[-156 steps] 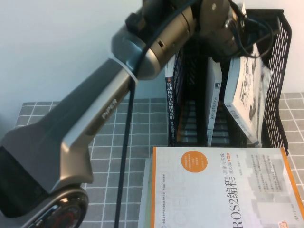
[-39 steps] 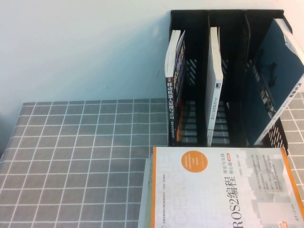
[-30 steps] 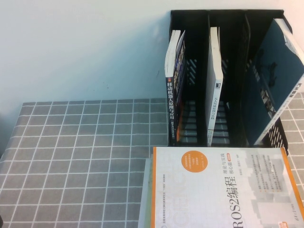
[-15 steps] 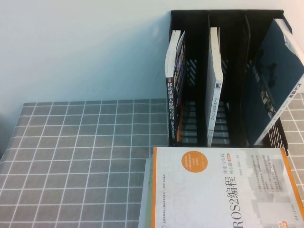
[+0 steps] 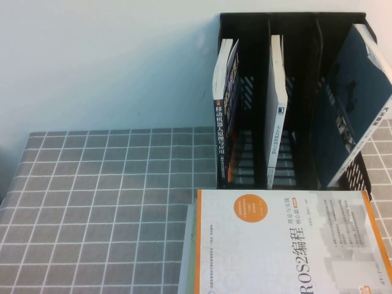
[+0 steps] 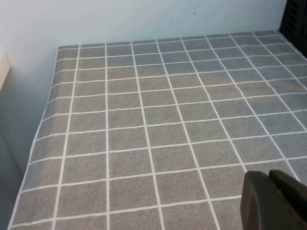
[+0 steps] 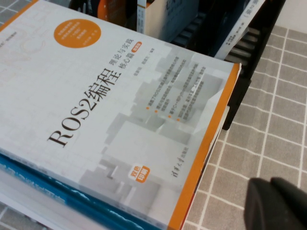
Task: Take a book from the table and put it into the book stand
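Book [image 5: 355,104] in place: the large paperback stands in the right-hand slot of the black book stand [image 5: 245,18], tilted, its top leaning out toward the stand's right wall and its thin white spine facing the front. Its broad face lies in shadow and reads dark. A dark-spined book [image 5: 220,131] occupies the left slot and a slim white volume [image 5: 275,110] the middle one, both close to upright. Just in front of the stand, a white ROS2 book [image 5: 282,245] with orange edge lies flat on the grey grid-cloth counter [image 5: 92,202], resting on a blue-covered book [image 7: 43,184]. Neither arm shows from above. The left end effector [image 6: 276,201] hangs over bare cloth, fingers pressed together on nothing. The right end effector [image 7: 278,203] sits above the cloth near the ROS2 book's corner, fingers likewise together and empty.
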Controlling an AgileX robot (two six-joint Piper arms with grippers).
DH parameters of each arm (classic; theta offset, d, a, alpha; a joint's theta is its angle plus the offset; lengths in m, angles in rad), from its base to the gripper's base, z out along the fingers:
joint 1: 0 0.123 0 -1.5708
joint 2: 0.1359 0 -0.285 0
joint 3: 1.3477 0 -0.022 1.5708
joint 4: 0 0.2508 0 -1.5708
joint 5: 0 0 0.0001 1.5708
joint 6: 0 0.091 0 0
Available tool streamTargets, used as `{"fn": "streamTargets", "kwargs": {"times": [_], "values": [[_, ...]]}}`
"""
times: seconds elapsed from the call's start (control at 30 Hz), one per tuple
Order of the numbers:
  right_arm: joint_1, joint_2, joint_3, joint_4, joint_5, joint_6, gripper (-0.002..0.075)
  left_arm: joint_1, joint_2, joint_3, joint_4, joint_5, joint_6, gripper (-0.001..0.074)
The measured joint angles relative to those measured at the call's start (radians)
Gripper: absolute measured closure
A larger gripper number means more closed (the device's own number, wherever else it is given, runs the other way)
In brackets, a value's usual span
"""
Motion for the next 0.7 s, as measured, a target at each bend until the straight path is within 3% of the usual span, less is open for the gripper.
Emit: {"fn": "streamTargets", "kwargs": {"times": [0.7], "values": [[0.000,0.000,0.000,0.000,0.000,0.000,0.0729,0.000,0.000,0.000,-0.026,0.004,0.033,0.0738]]}}
